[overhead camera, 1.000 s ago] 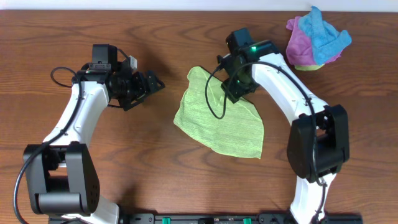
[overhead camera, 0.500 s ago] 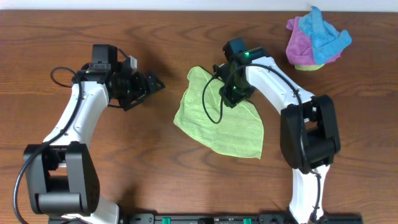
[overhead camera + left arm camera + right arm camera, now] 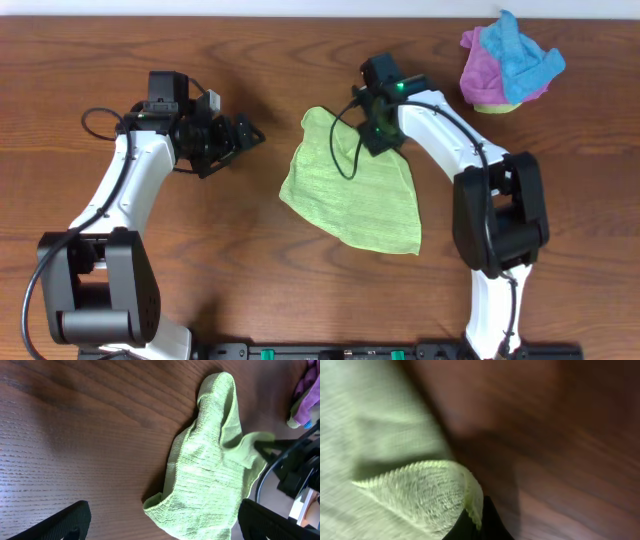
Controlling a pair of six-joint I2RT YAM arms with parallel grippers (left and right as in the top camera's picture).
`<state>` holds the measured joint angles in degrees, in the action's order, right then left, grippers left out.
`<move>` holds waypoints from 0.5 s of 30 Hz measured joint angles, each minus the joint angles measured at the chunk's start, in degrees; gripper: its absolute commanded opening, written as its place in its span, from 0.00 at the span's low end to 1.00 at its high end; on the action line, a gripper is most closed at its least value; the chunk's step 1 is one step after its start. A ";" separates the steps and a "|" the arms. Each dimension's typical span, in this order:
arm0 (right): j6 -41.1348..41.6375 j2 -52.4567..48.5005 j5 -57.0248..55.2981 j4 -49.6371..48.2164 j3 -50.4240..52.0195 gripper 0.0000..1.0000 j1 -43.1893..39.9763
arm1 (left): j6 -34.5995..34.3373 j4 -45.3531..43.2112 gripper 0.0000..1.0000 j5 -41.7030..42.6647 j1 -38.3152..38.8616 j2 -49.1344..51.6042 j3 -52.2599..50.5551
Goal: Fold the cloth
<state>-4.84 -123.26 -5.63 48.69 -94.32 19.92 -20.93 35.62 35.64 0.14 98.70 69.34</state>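
The lime-green cloth [image 3: 350,195] lies crumpled in the middle of the wooden table [image 3: 250,250], with its upper right part folded over. My right gripper [image 3: 378,135] is at the cloth's far right corner and is shut on that edge. In the right wrist view the black fingertips [image 3: 492,527] pinch a raised fold of the cloth [image 3: 410,485]. My left gripper [image 3: 245,135] hovers left of the cloth, open and holding nothing. In the left wrist view the cloth [image 3: 210,475] lies ahead of the wide-open left gripper [image 3: 165,522].
A heap of purple and bright blue cloths [image 3: 510,65] sits at the far right corner. The right arm's black cable [image 3: 340,150] loops over the green cloth. Bare wood lies left of and in front of the cloth.
The right gripper went from open to shut on the cloth's far right edge and shifted slightly toward the back, moving down. The left arm has not moved.
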 measured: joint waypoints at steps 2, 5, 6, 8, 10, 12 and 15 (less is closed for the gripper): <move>2.45 0.00 -2.47 -1.05 0.00 0.01 -0.83 | 0.00 0.00 0.95 0.00 0.00 0.00 0.00; 5.95 0.00 -6.32 -2.99 0.02 0.01 -2.21 | 0.00 0.00 0.95 0.00 0.00 0.00 0.00; 6.80 0.00 -7.34 -3.67 0.02 0.01 -2.54 | 0.00 0.00 0.96 0.00 0.02 0.00 0.00; 8.48 0.00 -9.84 -5.64 0.02 0.01 -3.08 | 0.00 0.00 0.95 0.00 0.02 0.00 0.00; 9.73 0.00 -12.00 -7.50 0.02 0.01 -3.37 | 0.00 -0.02 0.95 0.00 0.00 0.00 0.00; 10.51 0.00 -13.62 -9.07 0.02 0.01 -3.58 | 0.00 0.00 0.95 0.00 0.02 0.00 0.00; 10.97 0.00 -15.69 -10.82 0.02 0.01 -3.69 | 0.00 0.00 0.96 0.00 0.02 0.00 0.00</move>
<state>6.13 -123.26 -21.32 37.87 -94.30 16.23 -20.93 35.62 35.64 0.16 98.70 69.34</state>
